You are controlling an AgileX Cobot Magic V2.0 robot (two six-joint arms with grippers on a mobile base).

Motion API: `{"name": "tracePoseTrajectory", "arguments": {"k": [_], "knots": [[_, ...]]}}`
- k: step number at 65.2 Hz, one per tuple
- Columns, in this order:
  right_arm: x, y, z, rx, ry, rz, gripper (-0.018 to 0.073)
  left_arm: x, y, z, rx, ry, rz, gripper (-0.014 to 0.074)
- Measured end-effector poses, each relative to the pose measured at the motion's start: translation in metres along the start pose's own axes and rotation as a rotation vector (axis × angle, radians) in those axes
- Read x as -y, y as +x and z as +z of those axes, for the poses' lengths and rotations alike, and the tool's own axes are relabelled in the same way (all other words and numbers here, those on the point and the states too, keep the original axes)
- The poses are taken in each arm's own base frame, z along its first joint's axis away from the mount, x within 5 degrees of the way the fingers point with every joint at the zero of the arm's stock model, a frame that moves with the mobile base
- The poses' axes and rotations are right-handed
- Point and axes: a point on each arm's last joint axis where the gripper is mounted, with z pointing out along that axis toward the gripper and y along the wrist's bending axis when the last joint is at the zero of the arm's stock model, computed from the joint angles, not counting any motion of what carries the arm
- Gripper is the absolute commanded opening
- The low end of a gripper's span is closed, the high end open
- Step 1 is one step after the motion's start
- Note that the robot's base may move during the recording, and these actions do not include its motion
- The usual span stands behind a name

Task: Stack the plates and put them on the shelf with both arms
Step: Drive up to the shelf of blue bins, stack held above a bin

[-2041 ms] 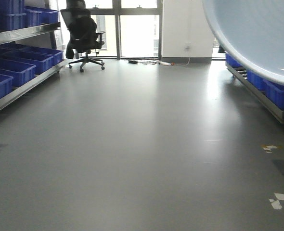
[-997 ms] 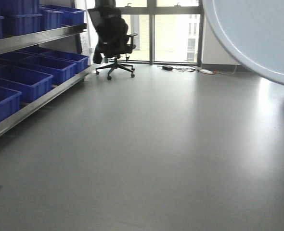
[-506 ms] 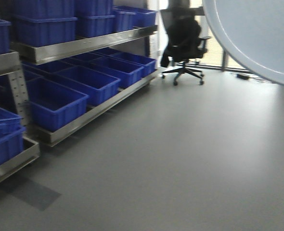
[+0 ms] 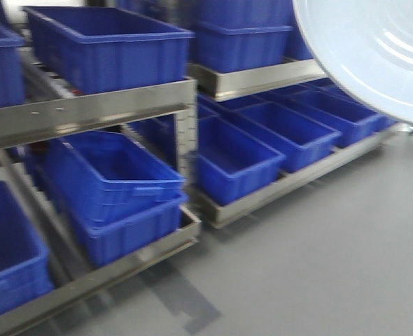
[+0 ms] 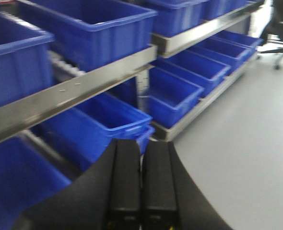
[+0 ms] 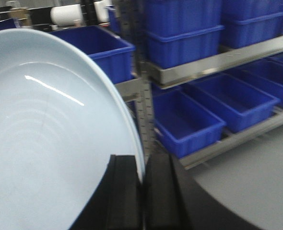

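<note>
- Item: shelf [image 4: 108,105], a steel rack in tiers, ahead of both pincers and beyond the fingertips. Judged step: carrying the load to the rack. To do it well, square up to one tier, approach slowly, and keep the load level until its far edge is over the steel.
- Item: floor [image 4: 332,266], grey and bare, below and in front of the pincers.
- Item: bins [image 4: 108,42], blue and open-topped, filling the tiers ahead of the pincers. The judged risk is a rim striking a bin wall, so choose a gap and enter above the bin edges.
- Item: plates [image 6: 45,143], pale bluish-white. The rim sits between the fingers of the right pincer, and the bowl spreads out to that pincer's left and past its tips. Only one surface shows, so whether a second plate lies under it cannot be told. In the front view the load [image 4: 374,49] hangs high at the right.
- Item: right pincer [image 6: 142,165], clamped on the rim.
- Item: left pincer [image 5: 141,148], fingers pressed together with nothing between them, and no plate near it. Bring it under the free edge before setting down.
</note>
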Motion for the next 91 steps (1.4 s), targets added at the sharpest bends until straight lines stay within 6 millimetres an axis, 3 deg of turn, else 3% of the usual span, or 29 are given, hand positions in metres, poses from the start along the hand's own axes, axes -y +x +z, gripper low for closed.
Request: {"name": "tracePoseTrajectory", "arguments": {"k": [91], "knots": [[0.0, 0.0, 0.0, 0.0, 0.0, 0.0, 0.0056, 0.0, 0.0, 0.0, 0.0, 0.0, 0.0, 0.0082]]}}
